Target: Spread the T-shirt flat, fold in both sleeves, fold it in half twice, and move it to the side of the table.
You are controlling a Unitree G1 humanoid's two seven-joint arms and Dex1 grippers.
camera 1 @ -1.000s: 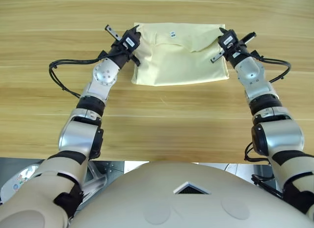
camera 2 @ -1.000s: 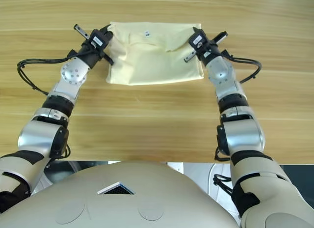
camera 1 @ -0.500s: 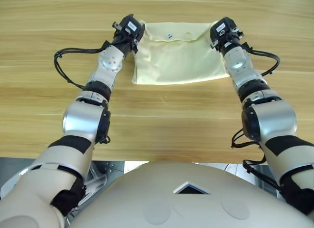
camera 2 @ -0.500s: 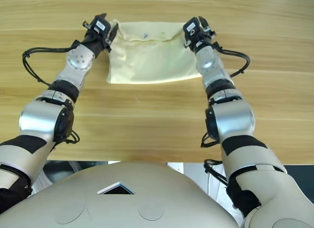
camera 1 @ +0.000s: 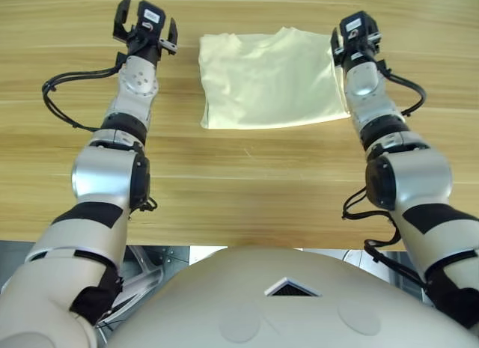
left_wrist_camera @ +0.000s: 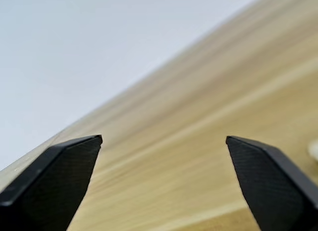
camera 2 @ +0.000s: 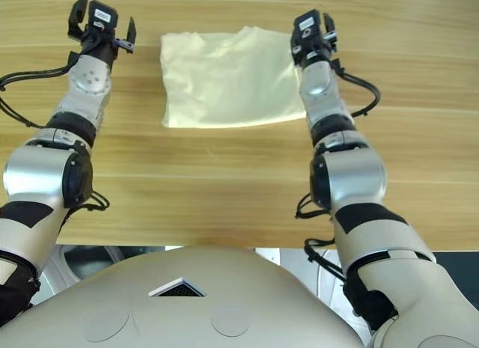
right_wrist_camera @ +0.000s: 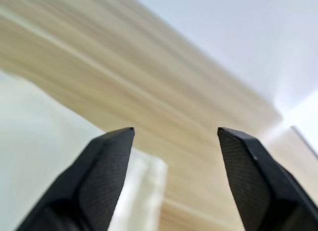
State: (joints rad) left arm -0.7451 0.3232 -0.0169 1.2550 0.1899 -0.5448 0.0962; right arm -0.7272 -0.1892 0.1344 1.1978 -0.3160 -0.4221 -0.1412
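pale yellow t-shirt point(camera 1: 268, 80) lies flat on the wooden counter point(camera 1: 247, 176), folded into a rough rectangle. its near edge is straight, its far edge uneven with a small hump in the middle. it sits toward the far part of the counter, between the two arms. left fingers point(left_wrist_camera: 54, 186) are spread wide with nothing between them, only bare wood and the counter's far edge past the tips. from the head view they sit off the shirt's left far corner, apart from the cloth and not touching it. right fingers point(right_wrist_camera: 99, 171) are also parted wide and hold nothing. they sit at the shirt's right far corner, and in the right wrist view the cloth point(right_wrist_camera: 39, 141) lies under one finger, with its folded edge ending in the gap and bare wood beyond. cannot tell if that finger touches the cloth or is just above it. black cables loop off both forearms over the counter.
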